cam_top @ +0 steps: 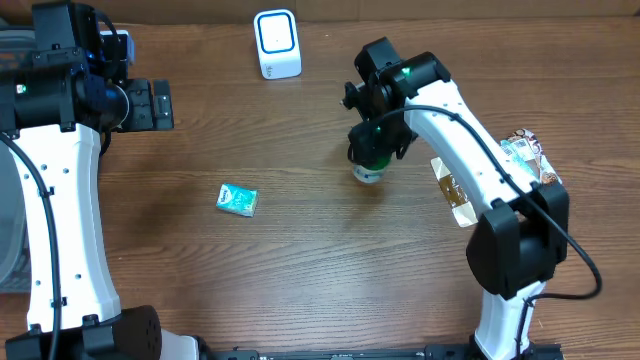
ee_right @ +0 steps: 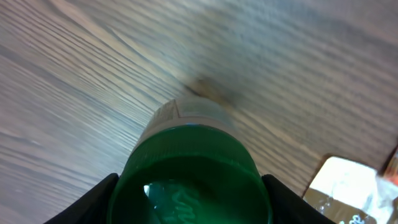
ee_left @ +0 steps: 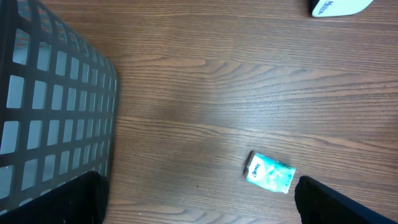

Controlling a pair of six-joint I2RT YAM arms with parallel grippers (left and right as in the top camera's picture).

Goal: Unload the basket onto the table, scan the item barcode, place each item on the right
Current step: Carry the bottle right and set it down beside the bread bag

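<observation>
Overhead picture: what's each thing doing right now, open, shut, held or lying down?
Green-capped bottle: held by its cap in the right jaws.
Teal packet: lying flat, untouched.
White scanner: standing upright, untouched.
Left jaws: wide open, empty.
Right jaws: shut on the bottle.

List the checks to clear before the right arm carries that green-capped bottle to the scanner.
1. Right gripper closed around the bottle at its cap: ok.
2. Barcode turned toward the scanner: cannot tell, no barcode shows in any view.
3. Nothing lying between bottle and scanner: ok.
4. Left gripper open and off to the side: ok.
5. Teal packet apart from the bottle: ok.
</observation>
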